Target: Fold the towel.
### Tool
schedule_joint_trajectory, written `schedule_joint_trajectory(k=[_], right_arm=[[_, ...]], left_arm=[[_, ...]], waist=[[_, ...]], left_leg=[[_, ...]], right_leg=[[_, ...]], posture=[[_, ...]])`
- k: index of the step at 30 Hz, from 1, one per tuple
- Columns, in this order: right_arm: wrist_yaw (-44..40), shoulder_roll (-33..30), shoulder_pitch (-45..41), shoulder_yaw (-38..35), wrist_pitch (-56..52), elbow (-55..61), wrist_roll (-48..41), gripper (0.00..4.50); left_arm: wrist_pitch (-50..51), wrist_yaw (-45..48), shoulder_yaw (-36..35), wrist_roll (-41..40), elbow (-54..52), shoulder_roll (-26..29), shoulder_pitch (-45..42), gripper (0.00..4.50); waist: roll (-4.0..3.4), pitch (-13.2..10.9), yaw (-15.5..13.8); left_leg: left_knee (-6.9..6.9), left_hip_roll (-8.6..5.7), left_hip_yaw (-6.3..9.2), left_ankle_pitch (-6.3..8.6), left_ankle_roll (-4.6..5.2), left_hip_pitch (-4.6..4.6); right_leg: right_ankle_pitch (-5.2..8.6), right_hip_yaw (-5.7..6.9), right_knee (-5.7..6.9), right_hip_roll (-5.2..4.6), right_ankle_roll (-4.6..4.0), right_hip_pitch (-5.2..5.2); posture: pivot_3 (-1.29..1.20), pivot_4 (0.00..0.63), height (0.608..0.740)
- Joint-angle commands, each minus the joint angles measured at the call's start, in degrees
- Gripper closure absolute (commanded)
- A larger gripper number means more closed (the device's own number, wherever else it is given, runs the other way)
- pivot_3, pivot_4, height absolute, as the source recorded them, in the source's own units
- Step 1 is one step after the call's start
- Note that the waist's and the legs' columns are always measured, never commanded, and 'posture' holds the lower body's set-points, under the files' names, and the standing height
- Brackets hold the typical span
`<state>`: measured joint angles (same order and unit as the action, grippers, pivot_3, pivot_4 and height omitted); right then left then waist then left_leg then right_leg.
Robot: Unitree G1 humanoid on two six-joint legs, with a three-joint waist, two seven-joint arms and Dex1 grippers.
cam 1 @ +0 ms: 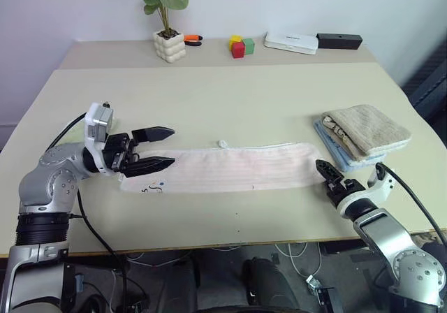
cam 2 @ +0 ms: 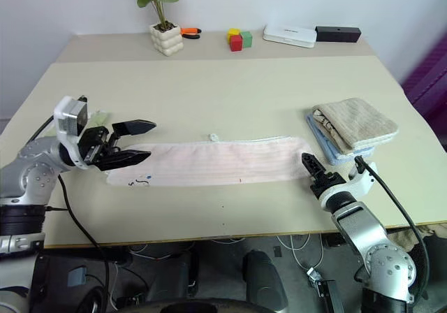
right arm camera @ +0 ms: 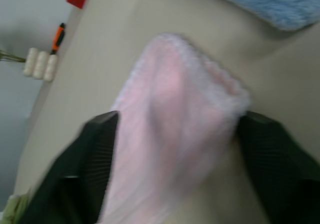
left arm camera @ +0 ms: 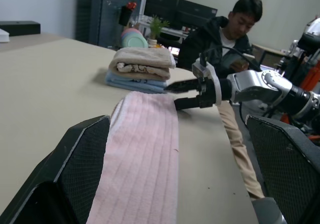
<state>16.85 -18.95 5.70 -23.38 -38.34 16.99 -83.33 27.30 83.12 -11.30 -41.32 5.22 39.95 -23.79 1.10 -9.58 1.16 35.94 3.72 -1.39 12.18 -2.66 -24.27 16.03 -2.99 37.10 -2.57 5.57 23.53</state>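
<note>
The towel [cam 1: 230, 170], long and pale pink, lies flat across the near part of the table [cam 1: 209, 96], with a small dark drawing near its left corner. My left gripper [cam 1: 171, 145] hovers open well above that left end, pointing along the towel; the strip runs away between its fingers [left arm camera: 80, 154] in the left wrist view. My right gripper [cam 1: 323, 166] is at the right end. In the right wrist view the towel's end [right arm camera: 180, 94] bunches up between both fingers [right arm camera: 100, 144] and touches each.
A tan towel folded with a blue one [cam 1: 367, 133] sits just behind my right gripper. At the table's back stand a potted plant [cam 1: 167, 44], an orange and black tool, coloured blocks [cam 1: 239, 46], a white box [cam 1: 290, 42] and a black box [cam 1: 339, 41]. A person [left arm camera: 235, 29] sits beyond the table.
</note>
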Motion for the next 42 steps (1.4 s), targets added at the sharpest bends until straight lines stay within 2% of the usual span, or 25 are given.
schedule_joint_trajectory(k=[1,4,12,17,25,35,42], right_arm=[[-0.58,0.69,-0.62,0.6,-0.42,-0.89,0.62,3.02],[-0.41,0.59,-1.29,0.52,-0.72,-0.63,0.45,4.46],[-2.2,-1.41,-1.83,0.88,-1.39,1.46,3.66,4.49],[-11.14,-9.1,-4.03,8.07,-2.82,9.65,15.3,4.49],[-18.1,-12.62,-10.6,16.54,-3.69,16.12,25.14,4.49],[-24.86,-9.3,-15.72,26.27,-7.11,15.81,28.84,4.49],[-28.74,-6.68,-16.59,29.41,-8.2,14.07,31.58,4.49]], left_arm=[[0.05,-0.46,-1.84,-1.21,-2.08,1.0,0.37,0.0],[0.03,-0.81,-1.97,-1.31,-2.45,0.98,0.72,0.0],[-0.25,-1.09,-2.0,-1.44,-1.95,0.7,0.6,0.0],[-0.97,-0.69,-2.5,-1.06,-0.48,1.23,-0.22,0.0],[-2.43,-0.52,-3.39,-0.6,0.65,2.74,0.28,0.0],[-0.19,-1.73,-6.76,-3.01,-4.23,5.65,4.15,0.0],[3.71,-3.36,-9.5,-5.89,-9.64,8.11,9.42,0.0]], waist=[[0.0,0.0,0.03],[0.15,0.08,-0.01],[0.16,0.08,-0.12],[0.03,0.0,-0.15],[0.06,-0.01,-0.43],[0.09,-0.03,-0.19],[0.1,-0.03,-0.29]], left_leg=[[0.0,0.0,0.0,0.0,0.0,0.0],[0.0,0.02,0.01,0.0,0.01,0.01],[0.03,0.01,-0.01,0.01,0.01,0.0],[0.02,-0.01,-0.03,0.01,0.01,-0.05],[0.01,0.0,-0.03,0.02,0.03,-0.13],[0.0,0.0,-0.03,0.02,0.03,-0.16],[0.02,0.01,-0.05,0.02,0.03,-0.16]], right_leg=[[0.0,0.0,0.0,0.0,0.0,0.0],[0.0,0.0,0.0,0.02,0.0,-0.01],[0.0,0.0,-0.01,-0.02,-0.01,-0.03],[0.0,-0.02,0.0,-0.02,-0.01,0.07],[0.0,-0.01,-0.01,0.03,0.0,0.15],[-0.01,0.0,0.0,0.01,0.0,0.19],[0.0,-0.01,0.01,-0.02,0.0,0.2]], posture=[[0.0,0.15,0.74],[0.0,0.15,0.74],[0.0,0.15,0.74],[0.0,0.15,0.74],[0.0,0.15,0.74],[0.0,0.15,0.74],[0.0,0.15,0.74]])
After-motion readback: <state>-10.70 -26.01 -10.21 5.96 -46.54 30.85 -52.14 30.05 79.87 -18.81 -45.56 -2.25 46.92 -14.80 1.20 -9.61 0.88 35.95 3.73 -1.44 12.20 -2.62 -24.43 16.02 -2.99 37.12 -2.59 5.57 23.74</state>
